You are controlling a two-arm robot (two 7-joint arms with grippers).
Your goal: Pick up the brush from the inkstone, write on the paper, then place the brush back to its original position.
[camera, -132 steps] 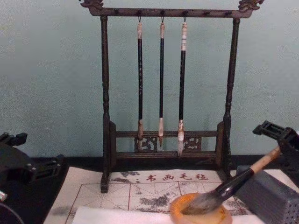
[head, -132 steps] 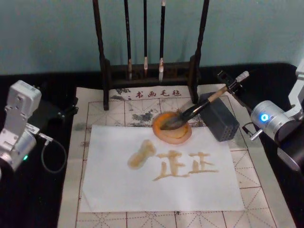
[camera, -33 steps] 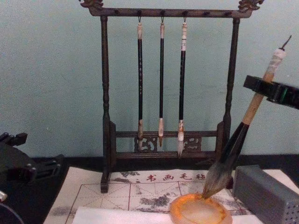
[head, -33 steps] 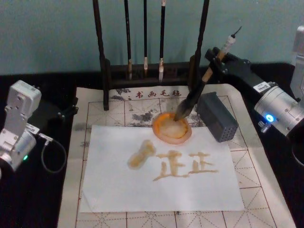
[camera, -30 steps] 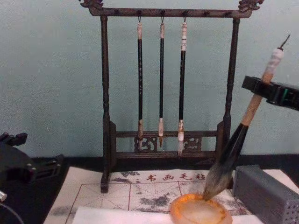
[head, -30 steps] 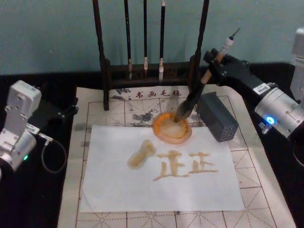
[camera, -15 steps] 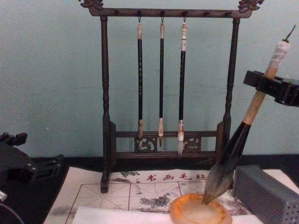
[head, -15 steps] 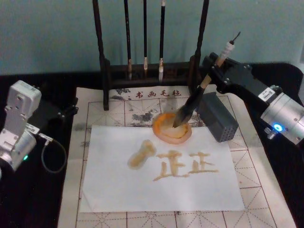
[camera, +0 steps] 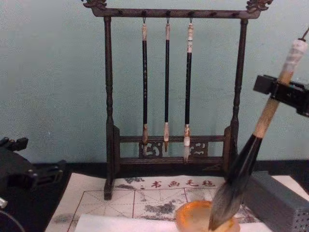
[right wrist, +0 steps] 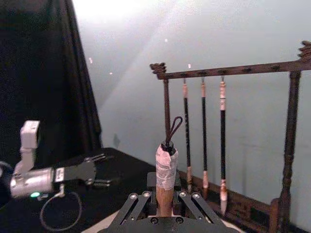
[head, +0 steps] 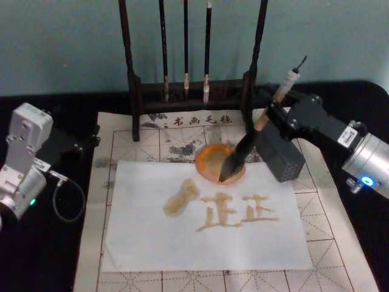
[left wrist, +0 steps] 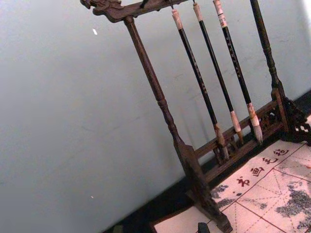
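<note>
tan wood over dark bristles, the brush (head: 250, 139) hangs tilted in the right gripper (head: 271, 115), whose jaws are clamped on its upper handle, whitish end uppermost. its tuft points down over the near rim of the inkstone (head: 208, 156); whether it touches is unclear. the orange dish sits at the far edge of the white paper (head: 152, 240), which bears amber strokes and a blot. beneath lies a beige gridded mat (head: 118, 143) on a black tabletop (head: 55, 261). a grey perforated box (head: 287, 159) stands just right of the dish. behind, three thin brushes (camera: 166, 82) hang in a dark wooden stand (camera: 108, 96) against a teal wall (head: 61, 42). the left gripper (head: 85, 139) rests parked at the left, jaws apart.
</note>
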